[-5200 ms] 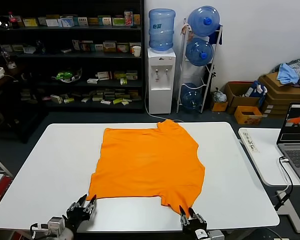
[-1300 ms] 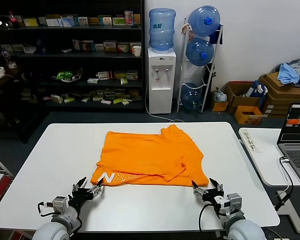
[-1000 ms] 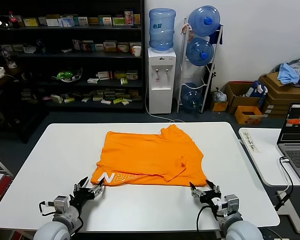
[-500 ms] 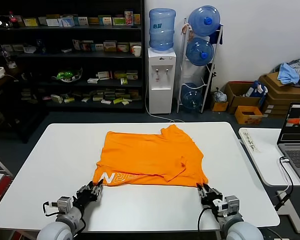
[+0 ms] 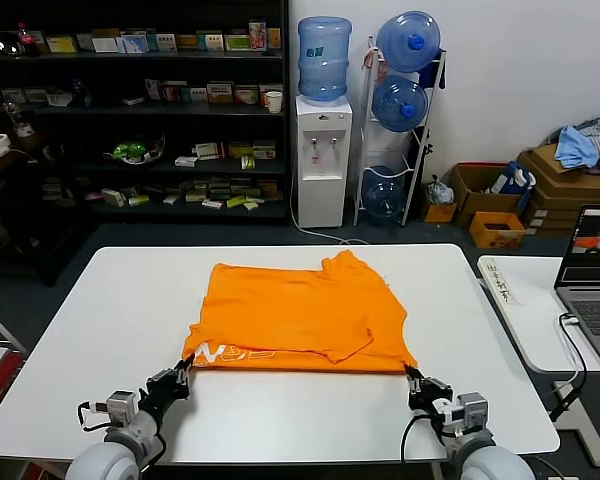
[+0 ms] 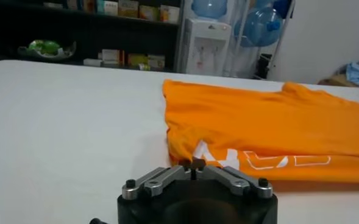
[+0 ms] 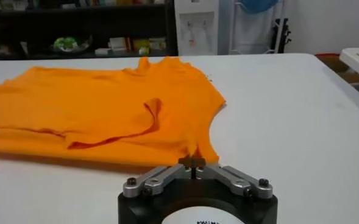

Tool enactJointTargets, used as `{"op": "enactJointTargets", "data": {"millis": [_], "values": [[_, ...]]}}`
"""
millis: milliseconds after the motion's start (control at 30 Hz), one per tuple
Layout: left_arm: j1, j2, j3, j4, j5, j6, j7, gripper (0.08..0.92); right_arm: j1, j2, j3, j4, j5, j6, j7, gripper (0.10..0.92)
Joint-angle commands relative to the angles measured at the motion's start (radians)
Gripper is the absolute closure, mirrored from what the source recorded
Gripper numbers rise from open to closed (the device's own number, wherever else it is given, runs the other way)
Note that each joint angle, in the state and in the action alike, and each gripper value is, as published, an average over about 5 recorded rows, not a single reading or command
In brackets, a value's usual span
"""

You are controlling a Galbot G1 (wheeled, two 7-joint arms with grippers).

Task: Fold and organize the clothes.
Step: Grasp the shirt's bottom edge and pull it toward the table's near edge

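Observation:
The clothes are one bright orange T-shirt (image 5: 300, 310), lying folded on the white table (image 5: 110, 310). White lettering (image 5: 230, 352) shows along its near folded edge. My left gripper (image 5: 185, 367) is at the shirt's near left corner, shut on the cloth there. The left wrist view shows that gripper (image 6: 192, 163) with fingertips pinched together at the edge of the T-shirt (image 6: 258, 128), beside the lettering (image 6: 258, 161). My right gripper (image 5: 412, 375) is shut on the near right corner. In the right wrist view the T-shirt (image 7: 94, 109) rises in a small peak into that gripper (image 7: 192, 162).
A laptop (image 5: 590, 270) stands on a side table to the right. Behind the table are a water dispenser (image 5: 322, 160), bottle rack (image 5: 405, 100), dark shelves (image 5: 130, 120) and cardboard boxes (image 5: 555, 185) with a blue-grey cloth heap. Bare table lies on both sides of the shirt.
Both grippers have gone from open to shut on the shirt's near corners. They have moved slightly apart, tightening the front fold.

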Motion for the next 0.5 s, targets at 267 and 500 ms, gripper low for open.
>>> {"op": "enactJointTargets", "data": {"millis": [267, 500], "values": [[0.211, 0.136, -0.084, -0.199, -0.212, 0.072, -0.162, 0.903, -0.248, -0.124, 0.044, 0.209, 0.118, -0.019, 0.088, 0.901], [0.364, 0.161, -0.120, -0.320, -0.274, 0.110, -0.230, 0.903, -0.331, -0.150, 0.046, 0.276, 0.124, -0.036, 0.145, 0.901]]}}
